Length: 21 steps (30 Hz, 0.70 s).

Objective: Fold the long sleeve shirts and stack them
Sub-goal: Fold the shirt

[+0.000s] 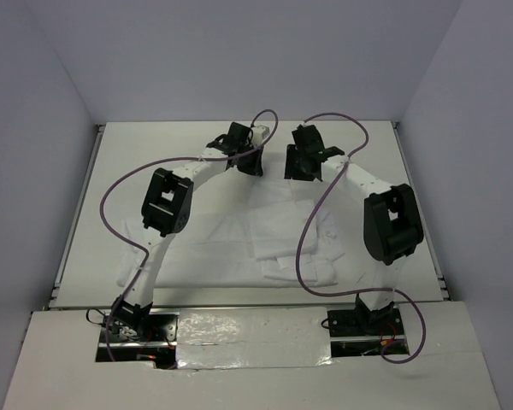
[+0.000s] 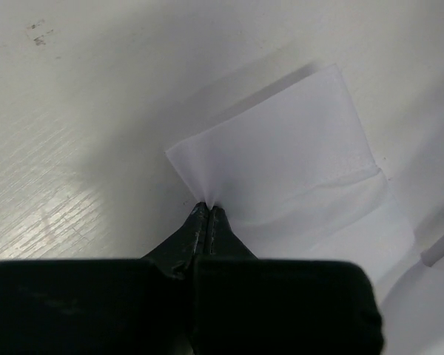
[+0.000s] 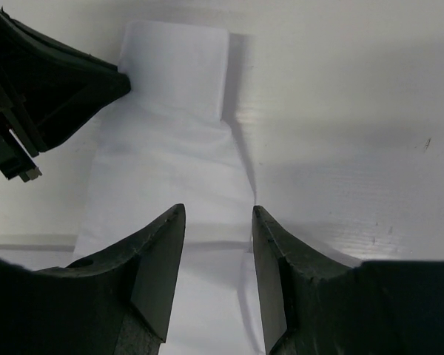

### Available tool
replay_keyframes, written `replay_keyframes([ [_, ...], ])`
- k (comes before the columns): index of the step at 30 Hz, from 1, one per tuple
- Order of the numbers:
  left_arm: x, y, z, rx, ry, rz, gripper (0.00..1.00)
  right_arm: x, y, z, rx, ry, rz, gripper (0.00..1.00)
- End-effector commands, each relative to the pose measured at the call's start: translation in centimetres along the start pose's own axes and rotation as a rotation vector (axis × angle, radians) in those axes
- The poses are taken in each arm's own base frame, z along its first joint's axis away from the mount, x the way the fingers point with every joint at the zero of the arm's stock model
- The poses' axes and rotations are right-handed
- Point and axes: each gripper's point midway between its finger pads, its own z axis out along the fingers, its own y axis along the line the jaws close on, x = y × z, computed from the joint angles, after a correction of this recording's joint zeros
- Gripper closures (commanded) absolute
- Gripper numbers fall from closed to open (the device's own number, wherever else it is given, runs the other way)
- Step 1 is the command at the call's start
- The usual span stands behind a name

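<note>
The white long sleeve shirt (image 1: 274,235) lies wrinkled and partly folded in the middle of the table, one sleeve reaching toward the far side. My left gripper (image 1: 242,159) is shut on the edge of that sleeve; in the left wrist view its tips (image 2: 209,208) pinch the cloth (image 2: 288,155) near the cuff corner. My right gripper (image 1: 303,162) is open just above the same sleeve (image 3: 170,163), its jaws (image 3: 218,211) straddling the sleeve's right edge with nothing between them. The left gripper's black body (image 3: 48,81) shows at the top left of the right wrist view.
The white tabletop (image 1: 154,158) is ringed by grey walls. Purple cables (image 1: 120,192) loop from both arms over the shirt. The arm bases (image 1: 132,320) sit at the near edge.
</note>
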Motion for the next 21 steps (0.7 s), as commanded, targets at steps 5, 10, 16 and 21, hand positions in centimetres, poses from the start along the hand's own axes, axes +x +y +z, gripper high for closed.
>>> replay_keyframes([
  [5, -4.7, -4.8, -4.3, 0.190, -0.155, 0.087, 1.00, -2.5, 0.9, -5.5, -0.130, -0.159, 0.004, 0.53],
  [10, -8.0, -8.9, -8.1, 0.366, -0.236, 0.173, 1.00, -2.1, 0.9, -9.8, -0.231, -0.239, -0.007, 0.53],
  [16, -7.7, -12.3, -12.1, 0.522, -0.280, 0.336, 1.00, 0.6, -0.3, -13.6, -0.319, -0.268, 0.040, 0.52],
  [21, -3.4, -14.5, -13.5, 0.622, -0.236, 0.525, 1.00, 2.4, -1.8, -15.4, -0.309, -0.283, 0.064, 0.52],
])
